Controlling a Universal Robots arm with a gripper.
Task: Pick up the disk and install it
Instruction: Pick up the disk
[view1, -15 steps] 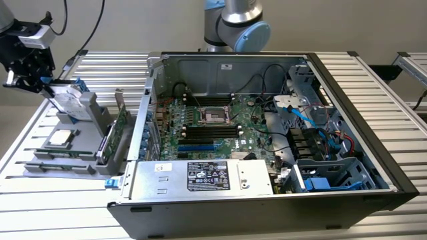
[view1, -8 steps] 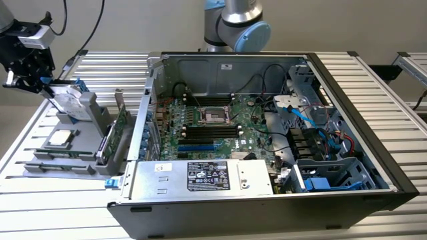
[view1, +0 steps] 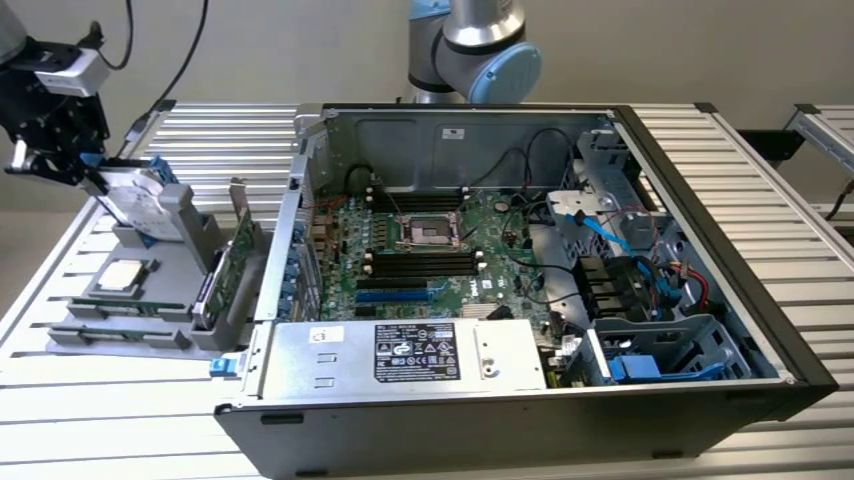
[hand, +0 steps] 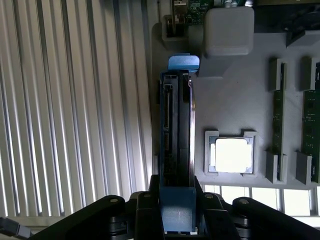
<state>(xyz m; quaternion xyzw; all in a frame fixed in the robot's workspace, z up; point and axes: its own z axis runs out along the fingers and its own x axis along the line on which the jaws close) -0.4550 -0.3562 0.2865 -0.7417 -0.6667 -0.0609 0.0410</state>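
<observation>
The disk (view1: 134, 200) is a silver drive in a blue carrier. It stands on edge and tilted over the grey parts tray (view1: 94, 335) at the exterior view's left. My gripper (view1: 83, 172) is opening around its upper end, black fingers on either side. The disk's lower end sits at the tray's upright grey stand; I cannot tell whether it still touches. In the wrist view the disk (hand: 177, 130) runs edge-on away from my gripper (hand: 177, 202), with the carrier's blue tab between the fingers.
An open computer case (view1: 454, 140) lies in the middle of the slatted table, its motherboard exposed and blue drive bays (view1: 654, 350) at the exterior view's right. The tray also holds a square CPU chip (view1: 120, 275) (hand: 231, 155) and green circuit cards (view1: 240, 255) (hand: 310, 135).
</observation>
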